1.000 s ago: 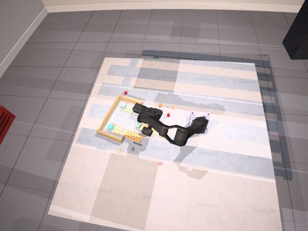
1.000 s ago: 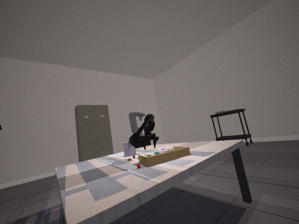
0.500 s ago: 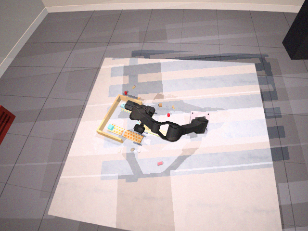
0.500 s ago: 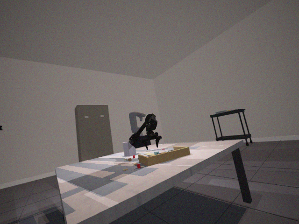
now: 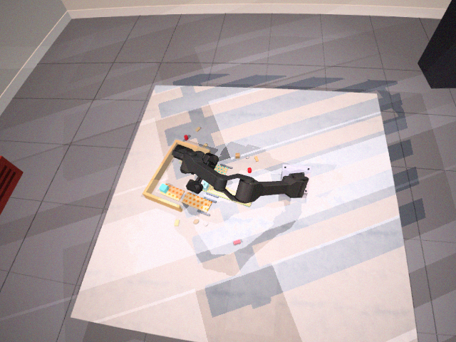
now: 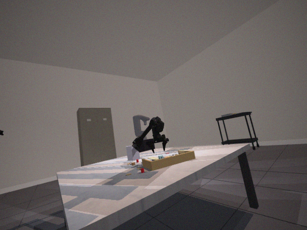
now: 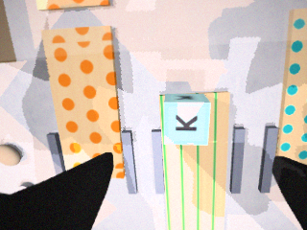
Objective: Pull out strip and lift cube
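Observation:
The green-striped strip [image 7: 189, 192] [image 5: 246, 203] runs toward the arm's base and carries the pale cyan cube [image 7: 186, 125] [image 5: 205, 184] with a dark K on a white label, at its far end. My gripper [image 7: 191, 161] [image 6: 158, 151] is open and empty, above the table. In the wrist view its fingertips stand wide on either side of the striped strip, a little nearer the bottom than the cube. The orange-dotted strip [image 7: 79, 112] [image 5: 197, 201] lies to the left with a gap between two pieces. A cyan cube [image 5: 164, 188] sits on its far piece. The teal-dotted strip [image 7: 297, 81] [image 5: 221, 169] is partly hidden.
A low wooden wall [image 5: 160, 167] [image 6: 171, 160] surrounds the strips' far ends. Upright grey rails [image 7: 237, 160] flank the strips. Red cylinders [image 5: 249, 169] [image 5: 186, 137], a pink block [image 5: 236, 241] and several small pieces lie outside it.

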`<state>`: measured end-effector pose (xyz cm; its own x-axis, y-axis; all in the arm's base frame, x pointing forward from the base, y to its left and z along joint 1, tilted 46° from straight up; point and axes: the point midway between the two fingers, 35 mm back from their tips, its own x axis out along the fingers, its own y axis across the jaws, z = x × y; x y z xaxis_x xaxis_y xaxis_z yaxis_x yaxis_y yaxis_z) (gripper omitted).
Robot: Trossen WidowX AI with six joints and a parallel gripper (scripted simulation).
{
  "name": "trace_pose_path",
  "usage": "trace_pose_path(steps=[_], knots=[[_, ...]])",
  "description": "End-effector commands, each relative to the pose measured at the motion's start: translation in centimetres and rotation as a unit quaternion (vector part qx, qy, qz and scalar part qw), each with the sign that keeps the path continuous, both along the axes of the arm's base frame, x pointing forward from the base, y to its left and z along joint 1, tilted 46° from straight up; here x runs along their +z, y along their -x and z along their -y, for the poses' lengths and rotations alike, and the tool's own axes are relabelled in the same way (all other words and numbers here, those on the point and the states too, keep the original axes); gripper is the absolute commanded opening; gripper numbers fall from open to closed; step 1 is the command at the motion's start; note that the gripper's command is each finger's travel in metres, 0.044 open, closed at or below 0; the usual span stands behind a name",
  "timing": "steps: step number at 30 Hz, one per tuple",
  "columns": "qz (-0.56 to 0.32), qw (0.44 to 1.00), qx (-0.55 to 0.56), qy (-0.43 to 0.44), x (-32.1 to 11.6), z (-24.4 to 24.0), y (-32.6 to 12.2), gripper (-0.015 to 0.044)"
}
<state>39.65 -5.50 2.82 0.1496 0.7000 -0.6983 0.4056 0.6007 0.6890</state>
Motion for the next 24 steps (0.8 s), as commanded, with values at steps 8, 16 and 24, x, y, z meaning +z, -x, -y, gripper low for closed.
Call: trace_pose_path(steps=[8,16,24], knots=[[0.001,1.000,0.001,0.002,-0.6,0.0,-1.3,0.0256],[0.001,1.000,0.001,0.002,-1.5,-0.9,-1.6,0.0250],[0.002,1.000,0.001,0.002,-2.4,-1.8,-1.8,0.0250]])
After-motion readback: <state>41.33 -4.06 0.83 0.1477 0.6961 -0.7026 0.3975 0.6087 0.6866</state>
